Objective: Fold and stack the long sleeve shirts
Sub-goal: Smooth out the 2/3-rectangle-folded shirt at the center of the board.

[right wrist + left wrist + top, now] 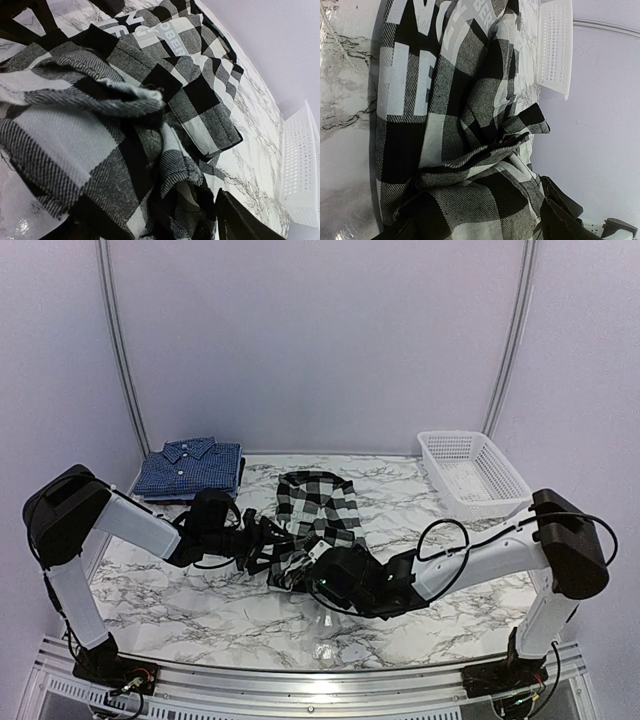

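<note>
The black-and-white checked shirt (pixel 318 508) with white lettering lies crumpled at the table's middle. Its near edge is bunched up between my two grippers. My left gripper (pixel 264 545) is open, reaching for that edge from the left; in the left wrist view, checked cloth (pixel 470 200) fills the gap between its fingers (pixel 562 217). My right gripper (pixel 320 575) is closing on it from the near side, with cloth (pixel 200 170) between its still open fingers (pixel 240 220). The fingertips are hidden by cloth. Folded dark blue shirts (pixel 190 468) with fine pale checks are stacked at the back left.
A white plastic mesh basket (pixel 470 475) stands at the back right and also shows in the left wrist view (pixel 555 47) and the right wrist view (pixel 300 165). The marble tabletop (pixel 190 595) is bordered by pale walls on three sides.
</note>
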